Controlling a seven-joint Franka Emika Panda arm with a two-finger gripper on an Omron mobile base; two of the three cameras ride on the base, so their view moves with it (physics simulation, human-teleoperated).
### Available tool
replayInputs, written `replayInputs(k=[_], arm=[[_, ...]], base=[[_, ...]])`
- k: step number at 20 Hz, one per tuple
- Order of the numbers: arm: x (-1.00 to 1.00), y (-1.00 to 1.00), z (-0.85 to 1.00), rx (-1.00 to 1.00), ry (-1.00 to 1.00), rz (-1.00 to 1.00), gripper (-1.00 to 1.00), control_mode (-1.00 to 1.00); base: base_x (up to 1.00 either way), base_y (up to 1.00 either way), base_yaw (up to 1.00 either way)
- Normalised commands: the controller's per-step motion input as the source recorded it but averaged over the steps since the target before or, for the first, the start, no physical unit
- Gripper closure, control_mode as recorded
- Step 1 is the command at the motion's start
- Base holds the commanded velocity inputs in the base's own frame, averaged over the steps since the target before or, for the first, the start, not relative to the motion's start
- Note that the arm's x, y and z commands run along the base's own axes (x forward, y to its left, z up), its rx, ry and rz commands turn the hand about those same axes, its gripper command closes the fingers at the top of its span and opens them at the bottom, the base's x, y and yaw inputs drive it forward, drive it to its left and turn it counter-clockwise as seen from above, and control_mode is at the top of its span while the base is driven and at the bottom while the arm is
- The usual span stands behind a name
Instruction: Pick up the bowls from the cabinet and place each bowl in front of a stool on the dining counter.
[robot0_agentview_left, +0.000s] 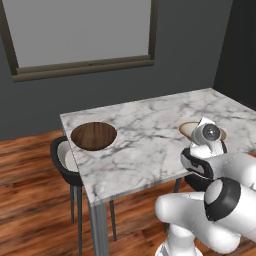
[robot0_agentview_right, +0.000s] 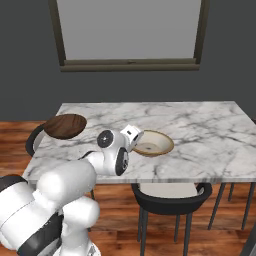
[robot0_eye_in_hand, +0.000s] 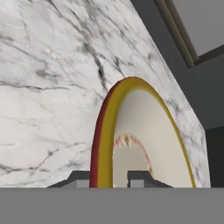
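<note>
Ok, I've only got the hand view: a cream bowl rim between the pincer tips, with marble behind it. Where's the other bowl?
Observer: The dark wooden bowl sits on the dining counter near its left end, well apart from the cream bowl.
Operator: Any stool by the wooden one?
Observer: Yes, a black stool stands at that left end, right beside it.
Operator: And by the cream one?
Observer: A second black stool is tucked under the near edge, in front of the cream bowl, whose rim the open pincer straddles.
</note>
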Motion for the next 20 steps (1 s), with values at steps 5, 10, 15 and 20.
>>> replayInputs(k=[5,10,15,20], arm=[[0.37,-0.14,-0.23,0.0,0.0,0.0,1.0,-1.0],[0.32,-0.16,-0.22,0.0,0.0,0.0,1.0,-1.0],[0.23,-0.08,-0.11,0.0,0.0,0.0,1.0,-1.0],[0.02,-0.01,-0.01,0.0,0.0,0.0,1.0,-1.0]], base=[[0.0,0.0,0.0],[0.0,0.0,0.0],[0.0,0.0,0.0],[0.0,0.0,0.0]])
